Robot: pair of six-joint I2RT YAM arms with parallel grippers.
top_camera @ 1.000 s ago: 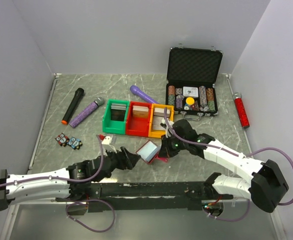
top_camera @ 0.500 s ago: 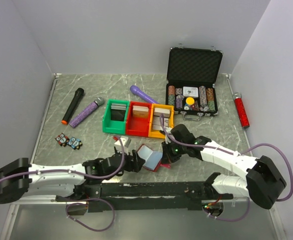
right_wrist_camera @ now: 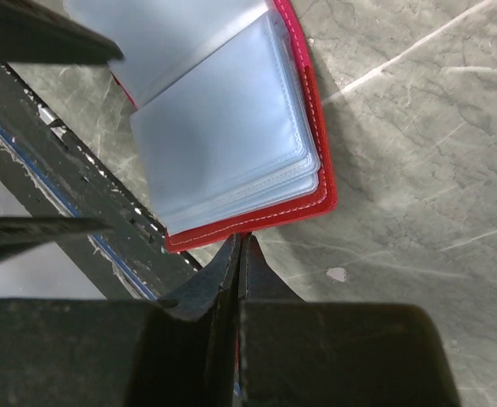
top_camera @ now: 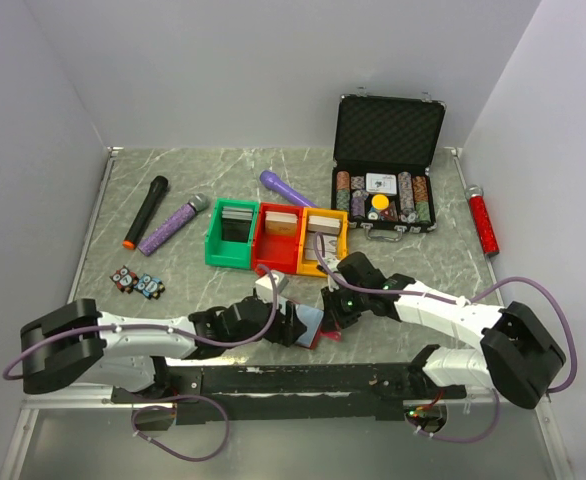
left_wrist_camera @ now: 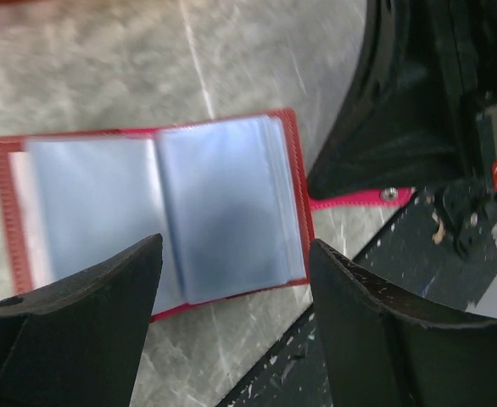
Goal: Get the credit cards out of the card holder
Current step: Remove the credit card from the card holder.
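Hovering released left claw [left_wrist_camera: 231, 254] directly over opened card holder [left_wrist_camera: 159, 212], lengthwise across its gap, with clenched right claw [right_wrist_camera: 238, 246] at tab [left_wrist_camera: 359, 199] end.

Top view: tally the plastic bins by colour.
green bin: 1
red bin: 1
yellow bin: 1
Total: 3

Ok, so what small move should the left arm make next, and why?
Probably lower the left gripper onto the pale sleeves. The card holder lies open on the table, directly under that gripper's open jaws, and the shut right gripper seems to pin it by the snap tab. No card shows clearly, so aim for a sleeve edge first.
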